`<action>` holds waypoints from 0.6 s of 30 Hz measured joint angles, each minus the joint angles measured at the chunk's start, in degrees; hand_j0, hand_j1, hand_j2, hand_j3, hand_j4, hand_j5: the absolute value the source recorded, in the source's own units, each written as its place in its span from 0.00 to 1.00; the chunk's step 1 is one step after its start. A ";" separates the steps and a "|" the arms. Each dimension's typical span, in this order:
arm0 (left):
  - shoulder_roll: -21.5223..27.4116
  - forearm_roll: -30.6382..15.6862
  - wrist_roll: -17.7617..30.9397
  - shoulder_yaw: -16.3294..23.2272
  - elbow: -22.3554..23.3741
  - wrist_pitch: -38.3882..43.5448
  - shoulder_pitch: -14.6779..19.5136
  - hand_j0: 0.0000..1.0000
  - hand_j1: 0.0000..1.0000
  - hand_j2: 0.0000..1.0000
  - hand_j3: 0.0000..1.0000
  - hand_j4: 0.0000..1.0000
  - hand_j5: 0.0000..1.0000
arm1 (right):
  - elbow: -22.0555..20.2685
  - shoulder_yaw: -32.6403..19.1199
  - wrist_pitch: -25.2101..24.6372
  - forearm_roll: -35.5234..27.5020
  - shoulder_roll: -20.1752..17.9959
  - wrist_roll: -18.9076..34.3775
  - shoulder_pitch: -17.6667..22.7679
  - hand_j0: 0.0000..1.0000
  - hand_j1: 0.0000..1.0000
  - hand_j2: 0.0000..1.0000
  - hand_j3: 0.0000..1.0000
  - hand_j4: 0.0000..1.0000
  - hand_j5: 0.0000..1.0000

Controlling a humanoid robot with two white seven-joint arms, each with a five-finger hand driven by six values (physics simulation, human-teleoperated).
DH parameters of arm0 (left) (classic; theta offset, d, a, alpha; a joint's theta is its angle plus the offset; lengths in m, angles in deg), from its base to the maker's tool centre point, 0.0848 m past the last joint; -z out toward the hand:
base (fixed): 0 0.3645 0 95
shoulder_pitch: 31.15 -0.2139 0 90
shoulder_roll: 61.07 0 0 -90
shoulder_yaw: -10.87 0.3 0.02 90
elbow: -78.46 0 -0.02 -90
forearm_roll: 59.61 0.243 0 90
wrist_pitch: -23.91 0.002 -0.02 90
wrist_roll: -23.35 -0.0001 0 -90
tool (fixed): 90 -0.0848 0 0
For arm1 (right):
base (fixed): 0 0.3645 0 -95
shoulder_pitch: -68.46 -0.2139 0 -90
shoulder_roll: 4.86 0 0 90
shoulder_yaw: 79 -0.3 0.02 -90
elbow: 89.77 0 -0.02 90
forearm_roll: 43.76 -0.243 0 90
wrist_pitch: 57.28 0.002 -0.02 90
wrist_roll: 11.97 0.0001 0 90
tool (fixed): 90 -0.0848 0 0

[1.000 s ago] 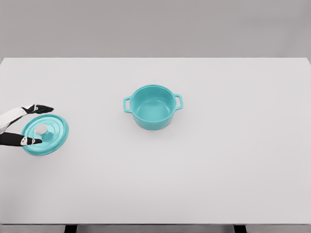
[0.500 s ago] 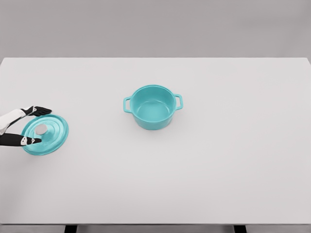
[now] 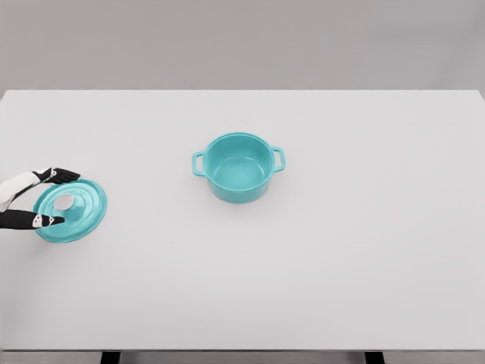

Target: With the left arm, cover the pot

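The teal pot (image 3: 239,167) stands open and upright on the white table (image 3: 341,265), its 2 handles out to the sides; the lid (image 3: 70,210) lies flat well to its left, grey knob (image 3: 64,202) up; the left hand (image 3: 34,199) reaches in there, 2 dark-tipped fingers (image 3: 59,175) spread either side of the knob over the lid, gripping nothing.

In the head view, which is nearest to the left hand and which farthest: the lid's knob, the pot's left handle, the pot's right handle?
From the left hand:
1. Pale round knob on the teal lid, between its fingers.
2. Left handle of the teal pot, table centre.
3. Right handle, far side.
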 measured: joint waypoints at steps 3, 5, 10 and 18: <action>0.05 0.09 1.10 0.00 0.00 0.09 0.09 0.78 0.78 0.78 0.78 0.78 0.78 | 0.00 0.00 0.00 0.00 0.00 0.00 0.00 1.00 1.00 1.00 1.00 1.00 1.00; 0.05 0.13 1.50 0.00 -0.02 0.08 0.09 0.78 0.78 0.78 0.78 0.78 0.78 | 0.00 0.00 0.00 0.00 0.00 0.00 0.00 1.00 1.00 1.00 1.00 1.00 1.00; 0.03 0.11 1.83 0.00 -0.03 0.07 0.09 0.78 0.78 0.78 0.78 0.78 0.78 | 0.00 0.00 0.00 0.00 0.00 0.00 0.00 1.00 1.00 1.00 1.00 1.00 1.00; -0.51 0.07 1.65 -0.05 0.88 0.10 0.26 0.78 0.78 0.78 0.78 0.78 0.78 | 0.00 0.00 0.00 0.00 0.00 0.00 0.00 1.00 1.00 1.00 1.00 1.00 1.00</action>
